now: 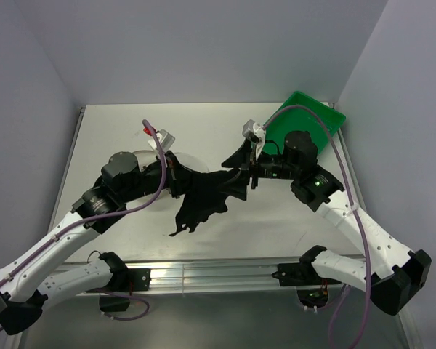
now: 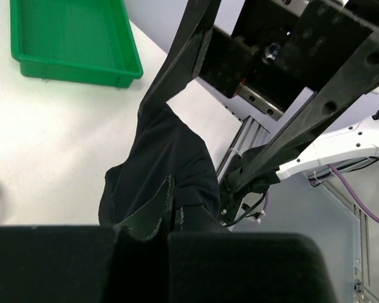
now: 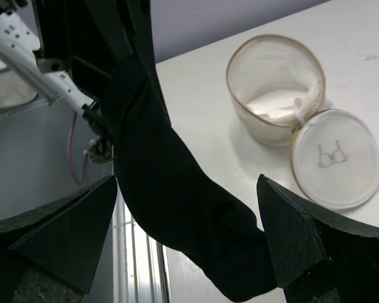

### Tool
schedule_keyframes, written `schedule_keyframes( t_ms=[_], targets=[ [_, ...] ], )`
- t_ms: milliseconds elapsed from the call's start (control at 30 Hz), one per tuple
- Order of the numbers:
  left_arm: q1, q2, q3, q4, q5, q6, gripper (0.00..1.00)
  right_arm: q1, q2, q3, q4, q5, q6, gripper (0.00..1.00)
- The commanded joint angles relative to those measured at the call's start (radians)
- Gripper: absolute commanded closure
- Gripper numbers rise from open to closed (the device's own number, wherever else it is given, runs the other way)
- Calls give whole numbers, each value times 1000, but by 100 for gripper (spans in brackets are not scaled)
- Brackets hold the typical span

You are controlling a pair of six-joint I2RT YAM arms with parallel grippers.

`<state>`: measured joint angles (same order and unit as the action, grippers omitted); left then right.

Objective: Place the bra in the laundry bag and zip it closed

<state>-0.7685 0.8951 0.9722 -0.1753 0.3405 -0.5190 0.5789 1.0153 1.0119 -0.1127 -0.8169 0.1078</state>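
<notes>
On your white tabletop (image 1: 131,131), the green tray (image 1: 309,115) sits at the far right corner. The bra (image 1: 203,198) is off the surface, slung between your two arms near the middle, with its loose end hanging below them. The laundry bag (image 3: 275,88) stands open by the left arm. Its round lid (image 3: 336,158) lies flat beside it, joined at the rim, and the bra is outside the bag. Your left pincer (image 2: 145,237) is clamped tight on a fold of the bra. Your right pincer (image 3: 177,243) gapes wide. The fabric runs between its fingers (image 3: 297,246) and brushes one of them, ungripped.
</notes>
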Motion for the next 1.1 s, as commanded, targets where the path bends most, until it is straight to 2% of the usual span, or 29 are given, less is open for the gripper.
schedule_keyframes(
  t_ms=[0,167,300,433,567,633,700,733,767,833,867,933,967,1033,1067],
  targets=[
    [-3,7,63,-16,18,4,100,13,0,28,-16,-110,-60,1],
    [-3,16,69,5,84,4,100,39,43,36,-35,-126,-86,0],
    [-3,33,92,-15,118,7,100,53,97,33,-7,-201,-86,0],
    [-3,21,103,-27,85,14,100,87,123,39,-39,-183,-97,0],
    [-3,25,120,-53,31,24,100,96,111,10,34,-156,-59,2],
    [-3,21,126,-67,-23,22,100,96,106,1,42,-140,-43,10],
    [-2,10,131,-78,-106,19,97,96,109,-6,53,-114,-34,30],
    [-2,8,140,-88,-122,23,92,96,114,-6,54,-107,-30,40],
    [-2,13,148,-101,-148,25,78,96,120,-6,61,-94,-23,57],
    [-2,22,183,-172,-182,42,66,95,126,-4,59,-88,-23,68],
    [-3,24,197,-202,-210,46,56,93,129,-4,53,-85,-26,72],
    [-2,21,223,-278,-311,63,47,93,126,-9,50,-65,-30,75],
    [0,15,230,-308,-334,66,38,90,123,-10,50,-59,-30,79],
    [6,7,247,-364,-461,77,31,84,117,-16,56,-45,-17,84],
    [12,5,250,-422,-507,77,28,73,115,-19,74,-41,-8,90]
  ],
)
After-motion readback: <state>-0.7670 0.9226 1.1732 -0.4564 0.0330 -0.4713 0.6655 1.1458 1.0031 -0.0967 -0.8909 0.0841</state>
